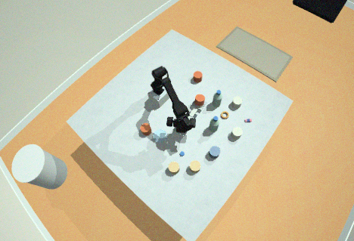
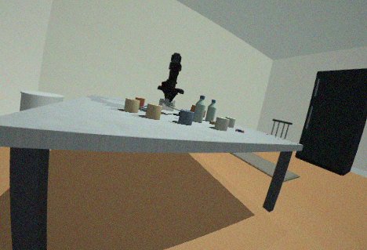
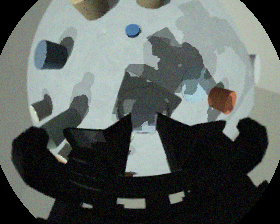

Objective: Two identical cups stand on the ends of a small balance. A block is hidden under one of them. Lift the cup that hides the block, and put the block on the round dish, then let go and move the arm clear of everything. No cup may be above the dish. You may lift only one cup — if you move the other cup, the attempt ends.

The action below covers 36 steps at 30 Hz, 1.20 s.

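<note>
The desk [image 2: 118,131] top looks smooth and matt, pale grey. The arm [image 1: 172,97] appears matt black plastic. The cups [image 1: 200,100] look matt, the floor [image 1: 310,164] wood-toned.

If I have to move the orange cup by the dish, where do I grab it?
Across its round side wall, near the top, coming straight down: the cup stands upright. Set the fingers on the two sides that don't face the dish, which lies close beside it.
</note>
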Tool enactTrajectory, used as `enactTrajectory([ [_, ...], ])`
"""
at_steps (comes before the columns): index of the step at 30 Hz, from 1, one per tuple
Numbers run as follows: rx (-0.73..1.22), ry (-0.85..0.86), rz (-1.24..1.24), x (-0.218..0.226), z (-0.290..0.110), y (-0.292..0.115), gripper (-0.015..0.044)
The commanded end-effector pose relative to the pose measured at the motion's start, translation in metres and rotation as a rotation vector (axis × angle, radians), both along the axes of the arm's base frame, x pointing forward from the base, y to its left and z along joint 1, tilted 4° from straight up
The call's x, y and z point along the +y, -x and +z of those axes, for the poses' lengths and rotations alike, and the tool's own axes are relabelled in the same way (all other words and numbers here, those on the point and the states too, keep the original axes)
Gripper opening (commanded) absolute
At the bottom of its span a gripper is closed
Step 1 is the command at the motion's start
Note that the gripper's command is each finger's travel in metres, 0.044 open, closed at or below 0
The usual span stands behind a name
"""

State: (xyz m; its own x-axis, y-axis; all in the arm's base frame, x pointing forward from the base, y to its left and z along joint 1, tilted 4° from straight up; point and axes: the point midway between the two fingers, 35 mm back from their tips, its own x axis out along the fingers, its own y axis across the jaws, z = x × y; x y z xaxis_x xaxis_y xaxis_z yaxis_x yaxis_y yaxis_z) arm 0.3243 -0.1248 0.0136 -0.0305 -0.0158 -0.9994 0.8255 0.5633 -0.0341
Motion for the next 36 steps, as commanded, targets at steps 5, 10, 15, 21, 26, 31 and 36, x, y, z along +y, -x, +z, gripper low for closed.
enactTrajectory([
  [5,0.002,-0.001,-0.002,-0.001,0.024,-0.004,0.0],
  [10,0.002,-0.001,-0.002,-0.001,0.054,-0.006,0.0],
  [15,0.002,-0.001,-0.002,0.001,0.085,-0.004,0.0],
  [21,0.002,-0.001,-0.002,0.0,0.093,-0.003,0.0],
  [26,0.003,0.007,-0.002,-0.02,0.08,0.006,0.0],
  [31,0.005,0.014,-0.001,-0.043,0.066,0.019,0.0],
  [36,0.007,0.014,-0.002,-0.064,0.051,0.034,0.0],
])
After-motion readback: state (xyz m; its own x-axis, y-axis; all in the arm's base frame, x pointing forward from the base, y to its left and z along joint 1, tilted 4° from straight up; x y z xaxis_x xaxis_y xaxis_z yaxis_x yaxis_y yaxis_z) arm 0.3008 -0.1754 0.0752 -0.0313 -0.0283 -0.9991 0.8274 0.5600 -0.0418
